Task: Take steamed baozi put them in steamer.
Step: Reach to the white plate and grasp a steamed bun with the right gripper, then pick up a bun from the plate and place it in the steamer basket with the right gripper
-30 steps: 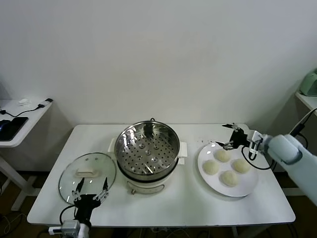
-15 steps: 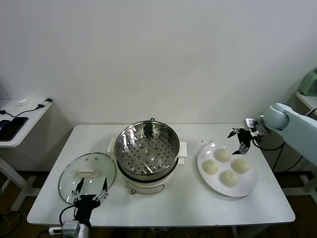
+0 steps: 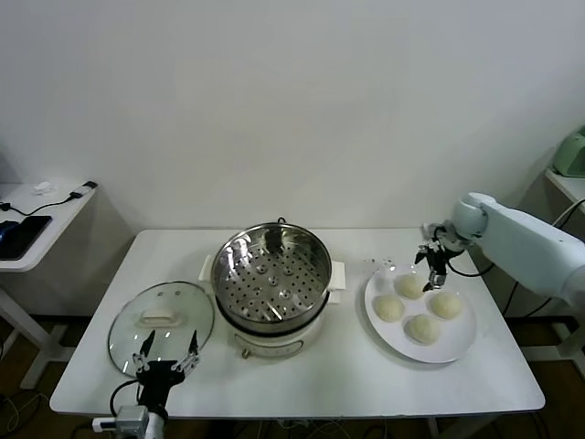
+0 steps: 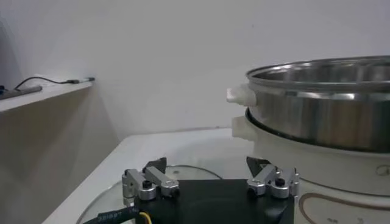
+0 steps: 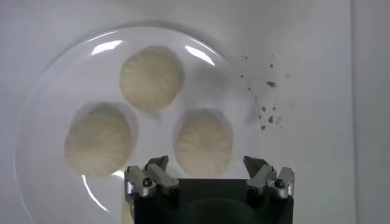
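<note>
The steamer (image 3: 272, 276), a shiny steel pot with a perforated tray on a white base, stands at the table's middle; its wall also fills the right part of the left wrist view (image 4: 323, 103). Several cream-white baozi lie on a white plate (image 3: 462, 340) to its right. My right gripper (image 3: 431, 267) hangs open, pointing down, just above the rearmost baozi (image 3: 409, 285). In the right wrist view that baozi (image 5: 203, 141) lies between the open fingers of the right gripper (image 5: 207, 163), with two more (image 5: 151, 78) (image 5: 98, 138) beyond. My left gripper (image 3: 166, 358) is open at the front left.
A round glass lid (image 3: 161, 325) lies flat left of the steamer, under the left gripper (image 4: 207, 165). Dark crumbs (image 5: 268, 103) dot the table beside the plate (image 5: 61, 79). A side table (image 3: 37, 219) with cables stands off to the left.
My right arm has swung round from the plate's rear edge, and its gripper now points down over the rearmost baozi. The left arm has not moved.
</note>
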You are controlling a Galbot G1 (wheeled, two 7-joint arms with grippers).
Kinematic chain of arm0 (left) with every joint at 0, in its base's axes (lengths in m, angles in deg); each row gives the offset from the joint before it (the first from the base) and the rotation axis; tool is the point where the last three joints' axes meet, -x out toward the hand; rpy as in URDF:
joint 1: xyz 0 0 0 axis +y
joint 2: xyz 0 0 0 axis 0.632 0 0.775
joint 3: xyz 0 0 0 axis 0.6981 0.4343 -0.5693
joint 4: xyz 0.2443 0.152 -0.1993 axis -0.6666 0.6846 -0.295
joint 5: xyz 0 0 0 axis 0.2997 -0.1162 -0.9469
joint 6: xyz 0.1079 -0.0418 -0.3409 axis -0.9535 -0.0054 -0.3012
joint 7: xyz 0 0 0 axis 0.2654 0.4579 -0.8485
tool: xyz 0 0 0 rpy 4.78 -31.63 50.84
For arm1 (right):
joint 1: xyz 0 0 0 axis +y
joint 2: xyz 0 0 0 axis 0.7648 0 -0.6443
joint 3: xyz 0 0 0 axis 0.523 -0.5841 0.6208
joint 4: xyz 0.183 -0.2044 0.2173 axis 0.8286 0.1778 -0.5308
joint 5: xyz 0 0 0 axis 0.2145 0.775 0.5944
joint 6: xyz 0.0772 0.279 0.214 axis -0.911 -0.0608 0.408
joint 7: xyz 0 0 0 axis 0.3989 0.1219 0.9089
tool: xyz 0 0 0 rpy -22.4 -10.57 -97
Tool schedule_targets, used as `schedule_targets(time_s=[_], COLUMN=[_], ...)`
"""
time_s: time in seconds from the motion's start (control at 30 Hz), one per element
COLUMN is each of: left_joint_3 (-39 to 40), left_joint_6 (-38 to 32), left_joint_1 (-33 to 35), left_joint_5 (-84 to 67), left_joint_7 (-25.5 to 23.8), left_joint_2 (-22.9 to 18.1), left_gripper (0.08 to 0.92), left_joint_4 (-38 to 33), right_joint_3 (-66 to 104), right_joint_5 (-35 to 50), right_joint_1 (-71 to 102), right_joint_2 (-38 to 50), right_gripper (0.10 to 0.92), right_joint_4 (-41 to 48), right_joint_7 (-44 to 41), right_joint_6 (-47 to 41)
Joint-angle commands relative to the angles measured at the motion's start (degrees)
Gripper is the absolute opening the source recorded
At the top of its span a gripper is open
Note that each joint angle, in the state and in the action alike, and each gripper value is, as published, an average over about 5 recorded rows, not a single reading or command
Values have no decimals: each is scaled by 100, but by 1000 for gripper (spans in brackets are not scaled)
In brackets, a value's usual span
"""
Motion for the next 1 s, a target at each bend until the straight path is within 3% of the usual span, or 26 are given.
schedule_targets(time_s=[0.03,0.33,0.57,0.77,1.0], left_joint_3=[8,31,38,30,51], left_joint_6=[-1,-10,-2,-44,-68], left_joint_1=[0,7,61,111,190], left_joint_5=[16,84,132,182,217], left_joint_7=[6,12,33,63,65], left_joint_2=[-4,-12,-26,-27,-51], left_gripper=[823,823,823,823,823], left_joint_4=[25,56,15,-13,-149], right_joint_3=[276,552,605,419,-479], right_joint_5=[-195,-382,-254,-54,618], right_joint_1=[296,408,393,165,-1077], right_joint_2=[-465,-576,-476,-172,496], right_gripper=[823,815,663,628,628], right_joint_4=[770,1029,868,284,-1055], right_joint_7=[37,-53,-143,-270,-354], right_joint_6=[-31,66,88,192,256])
